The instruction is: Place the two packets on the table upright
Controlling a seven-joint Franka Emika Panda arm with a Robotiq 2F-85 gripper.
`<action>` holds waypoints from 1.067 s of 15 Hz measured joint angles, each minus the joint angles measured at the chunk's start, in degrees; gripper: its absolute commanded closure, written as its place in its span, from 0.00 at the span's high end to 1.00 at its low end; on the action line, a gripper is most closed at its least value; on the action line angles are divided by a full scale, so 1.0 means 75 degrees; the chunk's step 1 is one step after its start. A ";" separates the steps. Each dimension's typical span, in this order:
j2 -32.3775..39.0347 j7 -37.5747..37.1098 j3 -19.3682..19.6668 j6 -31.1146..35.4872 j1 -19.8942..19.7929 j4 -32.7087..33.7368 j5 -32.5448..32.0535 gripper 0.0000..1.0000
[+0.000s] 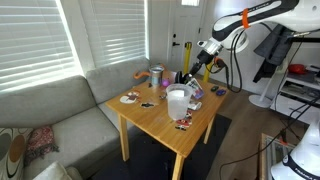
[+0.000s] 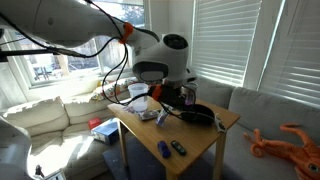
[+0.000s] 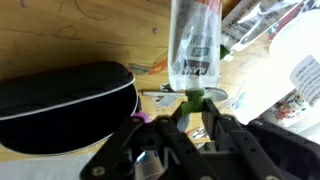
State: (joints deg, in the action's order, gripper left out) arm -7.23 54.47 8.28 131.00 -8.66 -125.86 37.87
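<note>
Wooden table (image 1: 150, 118) holds a black case (image 3: 65, 95); the claw (image 3: 193, 108) pinches the green end of a packet (image 3: 195, 45), near a white cup (image 1: 177, 102).

From my station I see a grey sofa (image 1: 60, 112) under white slatted blinds (image 1: 35, 40), with daylight showing through. In an exterior view, a pale couch (image 2: 40, 115) sits below a bright window (image 2: 55, 62), and an orange plush toy (image 2: 290, 140) lies on grey cushions.
</note>
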 measured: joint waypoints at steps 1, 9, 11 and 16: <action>0.0000 0.0000 0.0000 0.0000 0.0001 0.0000 0.0002 0.05; -0.0052 0.1602 0.0120 0.0130 0.0015 0.0012 0.0133 0.05; -0.0103 0.2365 0.0201 0.0131 0.0045 0.0002 0.0556 0.05; -0.0133 0.4012 0.0438 -0.0003 0.0078 -0.0081 0.1605 0.05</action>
State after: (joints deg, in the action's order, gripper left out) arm -8.23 84.56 11.56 130.98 -8.07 -126.47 49.91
